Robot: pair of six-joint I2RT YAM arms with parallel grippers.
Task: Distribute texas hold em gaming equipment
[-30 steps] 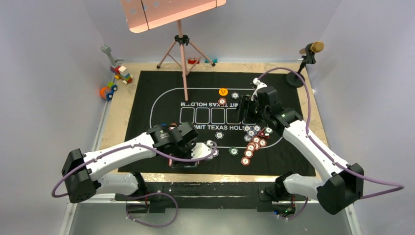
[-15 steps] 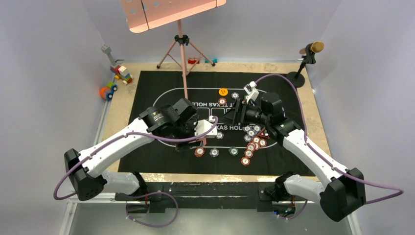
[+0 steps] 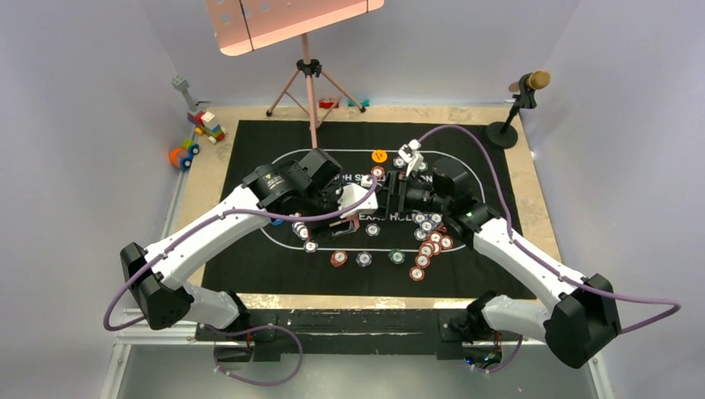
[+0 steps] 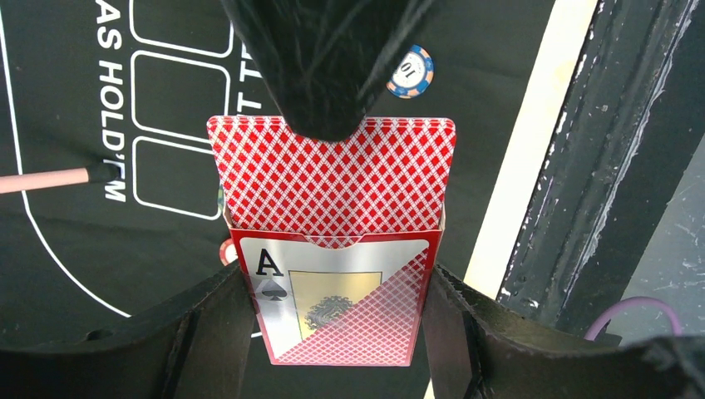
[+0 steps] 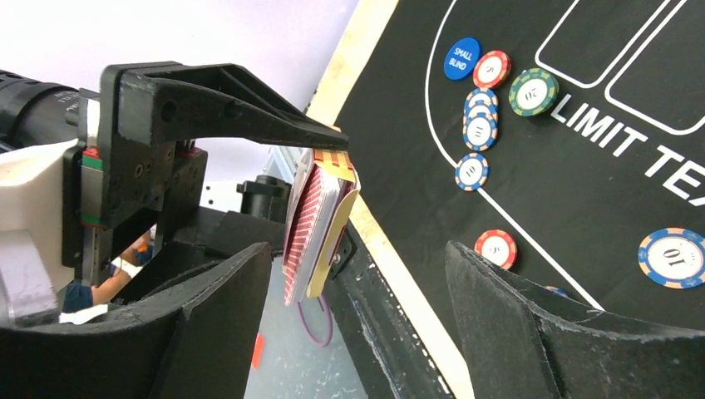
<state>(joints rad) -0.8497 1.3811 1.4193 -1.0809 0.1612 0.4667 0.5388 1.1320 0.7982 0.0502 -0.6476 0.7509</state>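
Note:
My left gripper (image 4: 337, 332) is shut on the red card box (image 4: 337, 303), held off the mat. The red-backed playing cards (image 4: 332, 179) stick out of its open end. From above, the left gripper (image 3: 359, 208) is over the middle of the mat. My right gripper (image 3: 389, 198) faces it, close by. That right gripper (image 5: 357, 258) is open. The deck's edge (image 5: 320, 220) hangs ahead of its fingers, apart from both. Poker chips (image 3: 428, 237) lie clustered on the right, and a few single chips (image 3: 363, 258) lie near the front. An orange button (image 3: 379, 155) and a blue small-blind disc (image 5: 461, 58) lie on the mat.
The black felt mat (image 3: 249, 166) covers the table. A pink stand (image 3: 309, 83) rises at the back, one leg reaching onto the mat. A microphone (image 3: 524, 87) stands at the back right. Toy blocks (image 3: 195, 133) sit at the back left. The black front rail (image 3: 349, 320) is near.
My left arm has lifted the card box from the mat's near edge to its middle. The right gripper has swung left toward the box and opened wider.

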